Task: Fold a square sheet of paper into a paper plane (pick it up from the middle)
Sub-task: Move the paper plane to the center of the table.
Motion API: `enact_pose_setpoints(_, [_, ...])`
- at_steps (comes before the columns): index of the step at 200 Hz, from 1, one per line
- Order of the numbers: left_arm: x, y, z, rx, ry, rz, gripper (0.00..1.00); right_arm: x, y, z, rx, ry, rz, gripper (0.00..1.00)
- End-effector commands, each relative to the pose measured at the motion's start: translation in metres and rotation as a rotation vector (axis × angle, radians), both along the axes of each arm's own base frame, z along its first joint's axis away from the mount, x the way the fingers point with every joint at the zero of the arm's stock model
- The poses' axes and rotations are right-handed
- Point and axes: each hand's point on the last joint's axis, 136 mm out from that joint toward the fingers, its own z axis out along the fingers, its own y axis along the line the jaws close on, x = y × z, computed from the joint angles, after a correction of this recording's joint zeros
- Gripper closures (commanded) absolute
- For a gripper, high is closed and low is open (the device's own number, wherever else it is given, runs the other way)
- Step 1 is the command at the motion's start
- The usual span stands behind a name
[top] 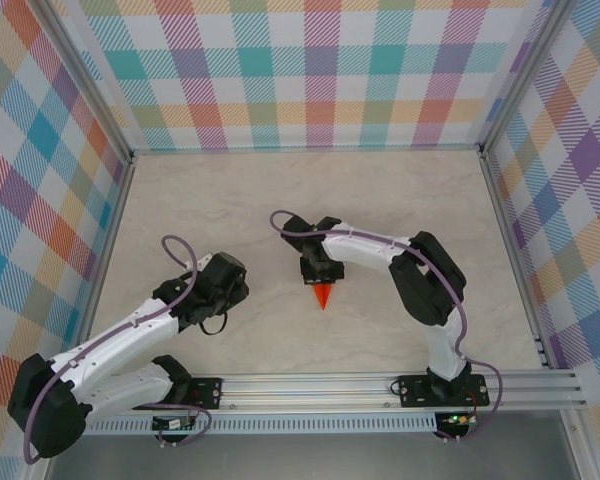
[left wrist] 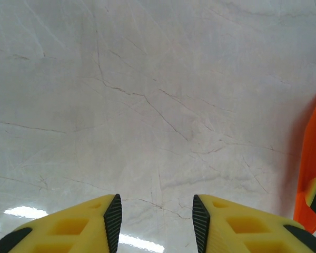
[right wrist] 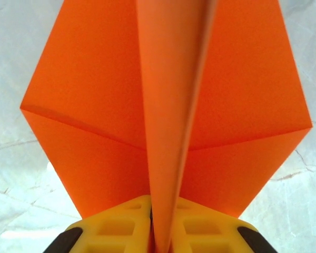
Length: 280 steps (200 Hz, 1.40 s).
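Note:
The paper plane [top: 323, 296] is a small bright orange dart whose point aims toward the near edge of the table. My right gripper [top: 320, 272] is shut on it. In the right wrist view the yellow fingers [right wrist: 121, 229] pinch the plane's centre fold [right wrist: 171, 132], and its two wings spread out to either side. My left gripper [top: 230, 282] sits to the left of the plane, apart from it. Its jaws [left wrist: 157, 221] stand open over bare table with nothing between them. An orange edge of the plane [left wrist: 312, 174] shows at the right border of the left wrist view.
The pale marble-patterned table [top: 280, 200] is fenced by checked walls [top: 310, 70] at the back and on both sides. An aluminium rail [top: 380, 385] carrying both arm bases runs along the near edge.

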Motion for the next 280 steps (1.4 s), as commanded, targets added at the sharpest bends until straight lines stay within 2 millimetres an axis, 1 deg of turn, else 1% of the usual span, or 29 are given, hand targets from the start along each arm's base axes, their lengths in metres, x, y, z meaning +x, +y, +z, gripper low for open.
enact_pose_setpoints(1, [-0.001, 0.01, -0.001, 0.017, -0.002, 0.037, 0.58, 0.0, 0.002, -0.008, -0.003, 0.032, 0.009, 0.84])
enact_pose_setpoints(71, [-0.001, 0.011, -0.004, 0.013, 0.009, 0.037, 0.57, -0.004, -0.004, -0.032, -0.033, 0.064, 0.015, 0.78])
enact_pose_setpoints(82, [-0.001, 0.01, -0.005, 0.012, 0.01, 0.038, 0.56, -0.005, -0.003, -0.036, -0.033, 0.069, 0.025, 0.74])
enact_pose_setpoints(123, [0.001, 0.009, -0.003, 0.007, 0.008, 0.037, 0.56, -0.015, -0.004, -0.059, -0.034, 0.122, 0.075, 0.71])
enact_pose_setpoints(140, [0.002, 0.008, -0.003, 0.009, 0.007, 0.034, 0.56, -0.018, 0.0, -0.061, 0.005, 0.119, 0.13, 0.68])
enact_pose_setpoints(150, [0.003, 0.008, -0.004, 0.011, 0.011, 0.031, 0.56, -0.018, 0.0, -0.06, 0.015, 0.11, 0.153, 0.65])
enact_pose_setpoints(161, [0.003, 0.008, -0.004, 0.013, 0.014, 0.032, 0.56, -0.017, 0.0, -0.055, 0.017, 0.094, 0.169, 0.61])
enact_pose_setpoints(184, [0.004, 0.006, -0.006, 0.01, 0.018, 0.032, 0.56, -0.011, 0.001, -0.043, 0.021, 0.07, 0.174, 0.6])
enact_pose_setpoints(201, [0.005, 0.005, -0.006, 0.01, 0.02, 0.03, 0.55, -0.007, 0.004, -0.03, 0.03, 0.051, 0.161, 0.59])
enact_pose_setpoints(235, [0.007, 0.004, -0.003, 0.025, 0.017, 0.013, 0.55, 0.004, 0.008, 0.013, 0.078, -0.041, 0.134, 0.51])
enact_pose_setpoints(261, [0.009, 0.007, 0.002, 0.056, 0.007, 0.006, 0.56, 0.007, 0.004, 0.047, 0.114, -0.112, 0.114, 0.38])
enact_pose_setpoints(280, [0.01, 0.01, 0.005, 0.075, -0.002, 0.006, 0.56, 0.007, -0.005, 0.071, 0.129, -0.173, 0.093, 0.3])
